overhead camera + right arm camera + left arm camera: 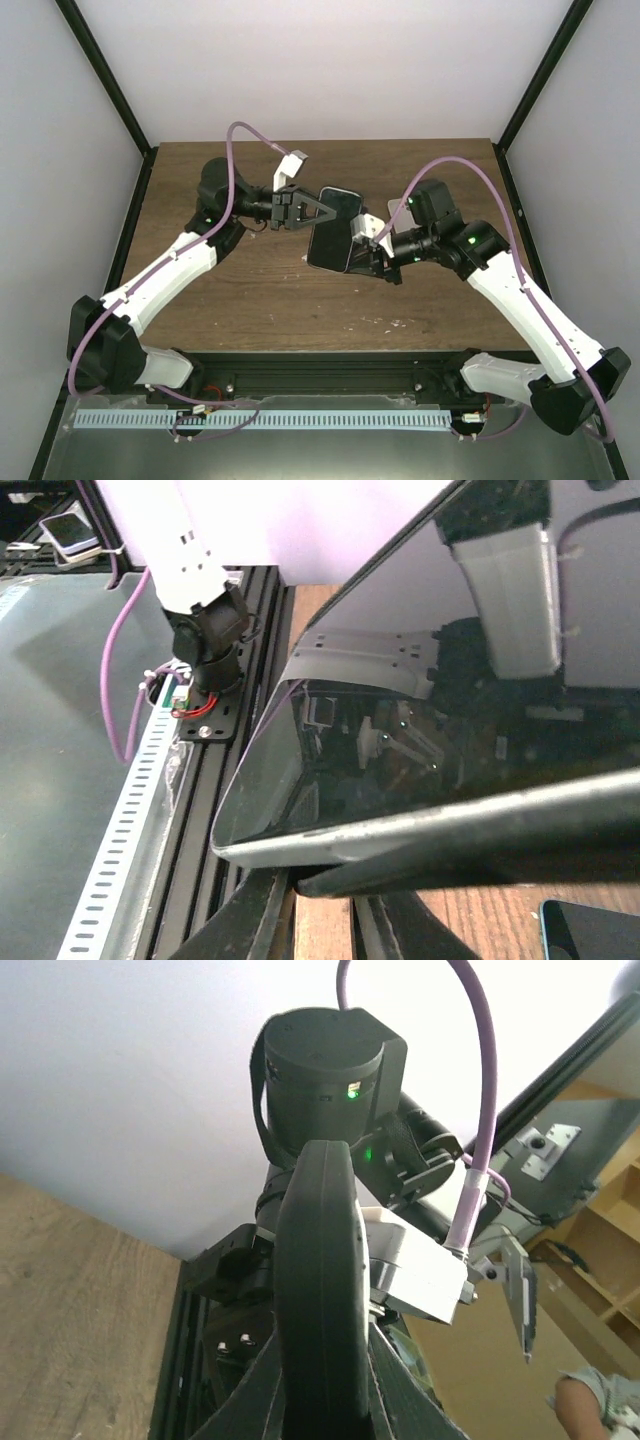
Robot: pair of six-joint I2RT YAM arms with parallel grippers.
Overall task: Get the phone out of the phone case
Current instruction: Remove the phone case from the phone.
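Note:
The phone (333, 232), dark with a glossy screen, is held in the air between both grippers over the middle of the table. My left gripper (305, 210) is shut on its far end. In the left wrist view the black case edge (320, 1290) stands edge-on between my fingers (250, 1400). My right gripper (368, 252) is slightly open at the near right corner. In the right wrist view the phone's silver rim (400, 825) sits slightly lifted off the black phone case (480, 855), with a gap at the corner above my fingers (250, 925).
The wooden table (250, 290) lies below. A dark flat object with a teal edge (590, 930) lies on the table at the lower right of the right wrist view. A black rail (320, 375) runs along the near edge. White walls stand behind.

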